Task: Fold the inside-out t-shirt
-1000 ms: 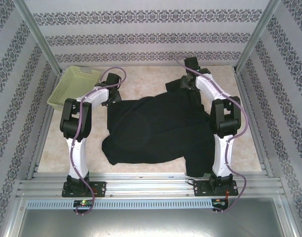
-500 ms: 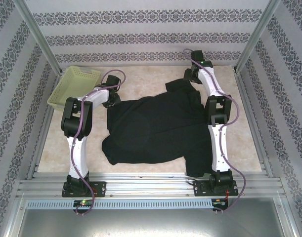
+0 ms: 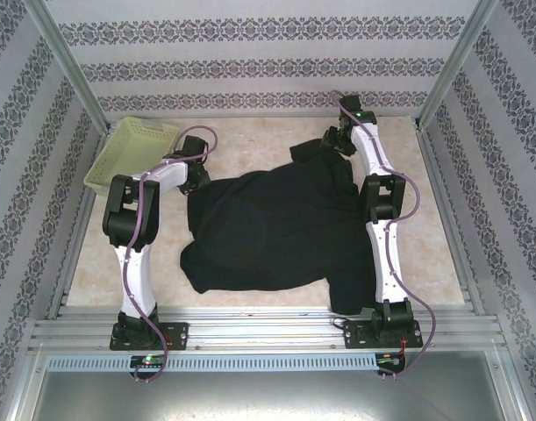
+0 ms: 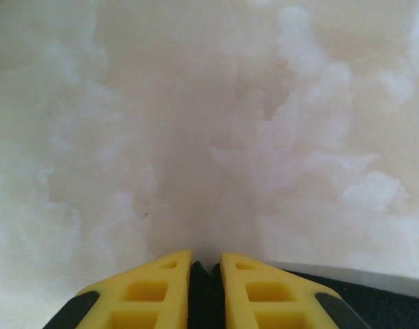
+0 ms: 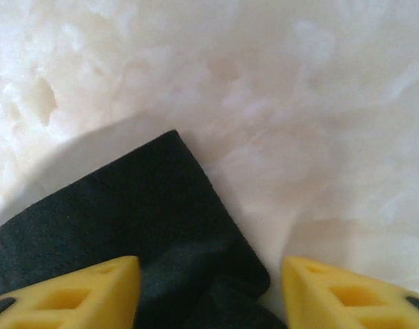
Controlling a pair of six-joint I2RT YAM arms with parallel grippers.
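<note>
Two grasps start the fold: left pincer (image 4: 204, 271) seemingly clenched on t-shirt (image 3: 276, 219), right pincer (image 5: 209, 274) agape astride its sleeve (image 5: 134, 212), needing closure next.

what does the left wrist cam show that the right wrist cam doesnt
Left wrist view: the left gripper, jaws pinched nearly shut on what looks like a dark fold of the t-shirt, whose edge runs along the bottom right. Right wrist view: the right gripper, jaws wide apart, straddling a corner of the t-shirt that rests on the table. Both share the pale marbled table, black fabric and yellow jaws.
</note>
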